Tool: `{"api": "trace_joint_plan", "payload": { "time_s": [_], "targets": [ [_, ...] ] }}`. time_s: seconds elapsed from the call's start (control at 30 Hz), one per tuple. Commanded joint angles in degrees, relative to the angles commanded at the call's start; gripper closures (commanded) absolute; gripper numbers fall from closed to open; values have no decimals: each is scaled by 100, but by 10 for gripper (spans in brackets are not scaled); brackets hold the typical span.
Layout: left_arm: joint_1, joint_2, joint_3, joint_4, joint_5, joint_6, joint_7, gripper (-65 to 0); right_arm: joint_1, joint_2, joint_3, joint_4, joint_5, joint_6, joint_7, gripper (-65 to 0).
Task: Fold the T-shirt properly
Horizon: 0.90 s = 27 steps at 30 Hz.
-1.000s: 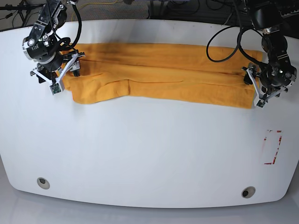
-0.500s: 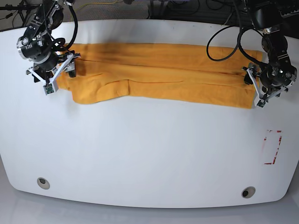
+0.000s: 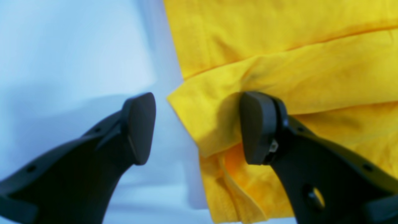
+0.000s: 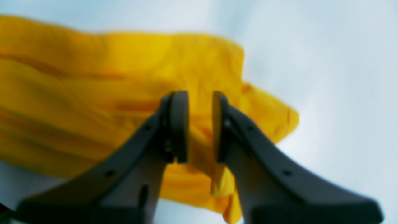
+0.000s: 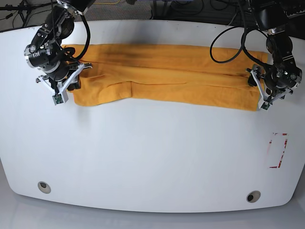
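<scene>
**Folded T-shirt along the far edge, an arm at each end**

Lying flat near the far edge of the white worktop (image 5: 152, 157): the T-shirt (image 5: 162, 76), mustard orange-yellow, folded lengthwise into a long band running from close to the far-left corner toward the far-right corner. Layered, with a long crease down its middle and a step in the near hem left of centre, where the left part hangs lower toward the near edge. No print or label visible on the upward face.

At the band's right end, near the worktop's right edge: the left gripper (image 3: 197, 127), fingers spread wide. One finger (image 3: 140, 127) over bare white worktop, just off the cloth; the other finger (image 3: 258, 127) over the folded corner, on or just above the fabric, contact not clear. Cloth edge between the two, several stacked layers showing at that corner.

At the band's left end, near the far-left corner: the right gripper (image 4: 200, 126), fingers drawn nearly together with a narrow gap between the pads. Wrist view blurred; yellow fabric seen through and behind the gap, but whether any is pinched cannot be told. A bunched flap of cloth past the tips, white surface beyond it.

Toward the near edge: two round holes (image 5: 44, 186) by the corners, and a red-marked rectangle (image 5: 278, 150) by the right edge.
</scene>
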Motion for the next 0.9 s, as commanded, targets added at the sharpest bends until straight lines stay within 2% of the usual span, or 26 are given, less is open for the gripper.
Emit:
{"api": "trace_joint_plan", "payload": {
  "time_s": [0.33,0.5,0.9],
  "targets": [
    [0,-9,132,-273,0,0,-35,-396,-677,536,18,-123,-9,0,18,-87],
    [-9,-18,141,-387,0,0,-35,-396,-976,888,18,-123,-9,0,255,-87],
    [0,-26,149,-387,0,0,-35,-396,-1116,1486,35,-343,-9,0,484,-87]
  ]
}}
